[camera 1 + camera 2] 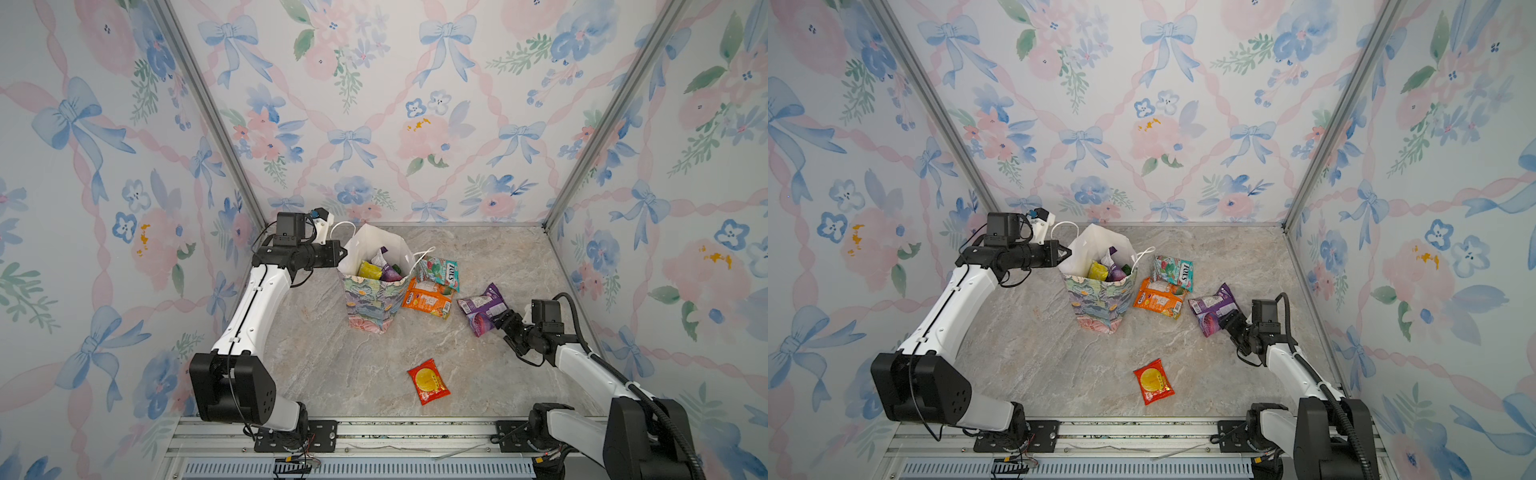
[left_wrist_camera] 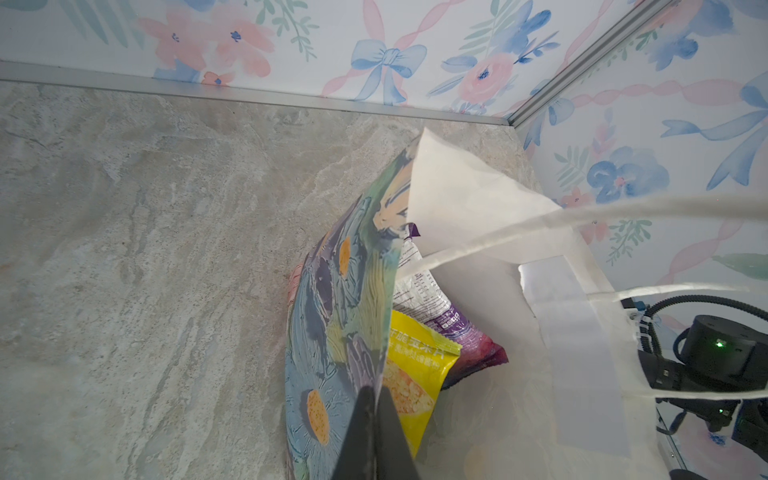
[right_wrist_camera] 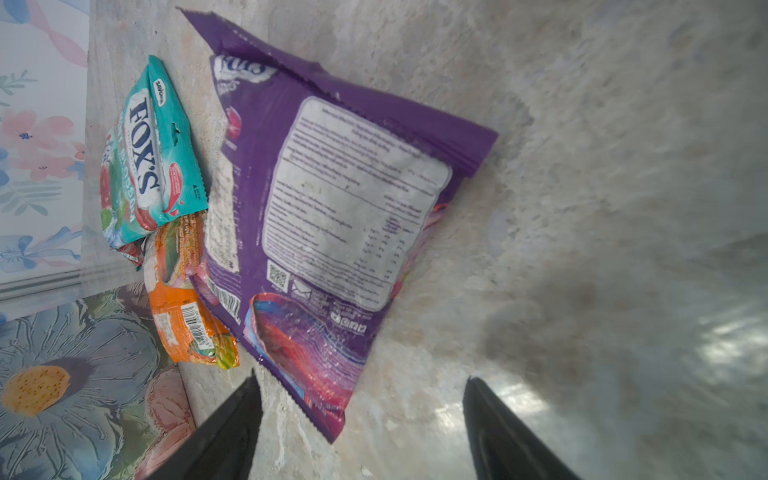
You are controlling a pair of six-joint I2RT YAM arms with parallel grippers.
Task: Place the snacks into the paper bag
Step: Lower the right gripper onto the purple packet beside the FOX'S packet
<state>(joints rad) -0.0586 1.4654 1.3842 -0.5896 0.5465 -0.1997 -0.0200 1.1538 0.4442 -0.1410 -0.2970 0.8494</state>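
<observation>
Nearest the front edge, the red packet (image 1: 429, 381) lay flat and alone on the marble-patterned table (image 1: 324, 374), well apart from everything else. Farther in on the right, the right gripper (image 3: 361, 377) hung low over the table with its jaws spread wide. A corner of the purple packet (image 3: 345, 199) reached into the gap between them, and neither finger could be seen touching it. That packet lay with its printed label panel facing up.

Just beyond it, toward the middle, the orange packet (image 1: 428, 298) lay flat, just beside the foot of the paper bag (image 1: 368, 307). The teal FOX'S packet (image 1: 440, 270) sat behind the orange one, touching its far edge.

The bag stood upright near the middle of the table's back half, its mouth open and its white inside showing. Inside it were a yellow packet (image 2: 415, 365) and a second purple packet (image 2: 457, 328), both partly hidden by the bag's wall.

Farthest back, on the left, the left gripper (image 2: 376, 392) met the bag's rim with its jaws pressed together on the painted wall, pinching the paper between them. One white cord handle (image 1: 343, 226) looped up beside that gripper, and the other handle (image 1: 424, 251) drooped toward the teal packet
</observation>
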